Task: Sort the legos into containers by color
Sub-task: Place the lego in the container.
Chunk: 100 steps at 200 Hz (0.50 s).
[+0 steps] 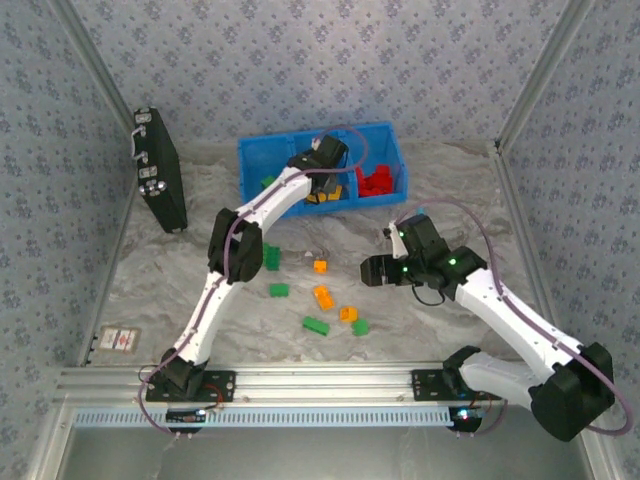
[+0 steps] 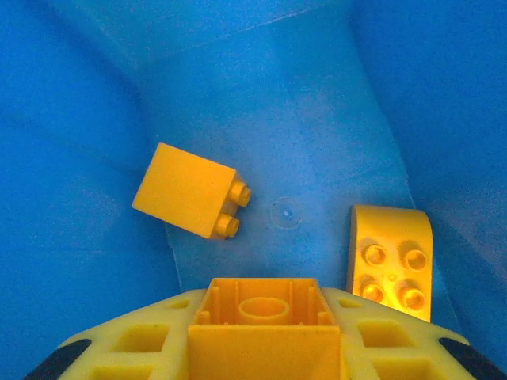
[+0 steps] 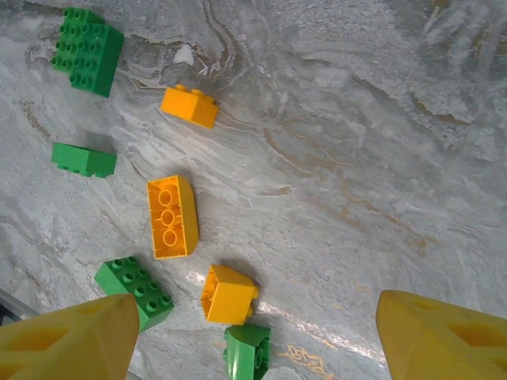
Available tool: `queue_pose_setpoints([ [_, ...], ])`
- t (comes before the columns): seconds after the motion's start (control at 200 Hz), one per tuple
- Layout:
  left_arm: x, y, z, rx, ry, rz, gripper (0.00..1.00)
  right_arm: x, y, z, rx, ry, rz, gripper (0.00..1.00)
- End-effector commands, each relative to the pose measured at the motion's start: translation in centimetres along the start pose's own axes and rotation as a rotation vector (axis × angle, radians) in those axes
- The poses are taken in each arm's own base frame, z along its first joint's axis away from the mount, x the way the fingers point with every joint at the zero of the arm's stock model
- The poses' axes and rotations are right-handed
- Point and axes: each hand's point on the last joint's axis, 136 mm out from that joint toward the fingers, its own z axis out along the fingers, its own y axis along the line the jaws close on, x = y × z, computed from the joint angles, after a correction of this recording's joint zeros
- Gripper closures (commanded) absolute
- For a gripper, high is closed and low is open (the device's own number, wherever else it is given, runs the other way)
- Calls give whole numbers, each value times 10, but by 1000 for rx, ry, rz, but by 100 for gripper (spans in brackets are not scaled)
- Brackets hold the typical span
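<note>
The left jaws were closed on an orange-yellow brick [image 2: 265, 328]. It was clamped between the yellow fingers [image 2: 135, 344] with its hollow underside toward the wrist camera. I read the jaws as sitting inside the middle compartment [image 2: 301, 158] of the blue bin [image 1: 262, 152].

Two more orange-yellow pieces lay in that compartment. One [image 2: 190, 191] was on its side to the left. The other [image 2: 390, 265] was at the right wall with its studs toward the camera.

From above, the right compartment held red bricks [image 1: 378, 181] and the left compartment held a green brick [image 1: 268, 182].

The right jaws stood wide open with nothing between them. I saw them spread above the surface [image 3: 356, 158], on the near side of the bin and apart from it.

Loose bricks lay on the surface below them:
- Four green ones [image 3: 87, 47] [image 3: 83, 158] [image 3: 135, 291] [image 3: 247, 348].
- Three orange-yellow ones [image 3: 188, 105] [image 3: 172, 216] [image 3: 230, 293].
- The nearest orange-yellow one was just beside the nearest green one. I could not tell whether they touched.

A black case [image 1: 160, 170] stood tilted by the left wall, well apart from the bricks.
</note>
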Motion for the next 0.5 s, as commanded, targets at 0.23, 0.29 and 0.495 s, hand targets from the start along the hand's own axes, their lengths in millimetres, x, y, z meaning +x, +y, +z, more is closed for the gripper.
queue_pose_setpoints([
  [0.23,-48,6,-54,53,-103,-46,34,-14,18,25,-13,32,-81,14],
  [0.29,-56,7,-71,70,-124,-45,33,-18,20,30,-11,34,-106,14],
  [0.495,-109,19,-176,180,-290,-55,31,-32,41,54,-60,53,-171,17],
])
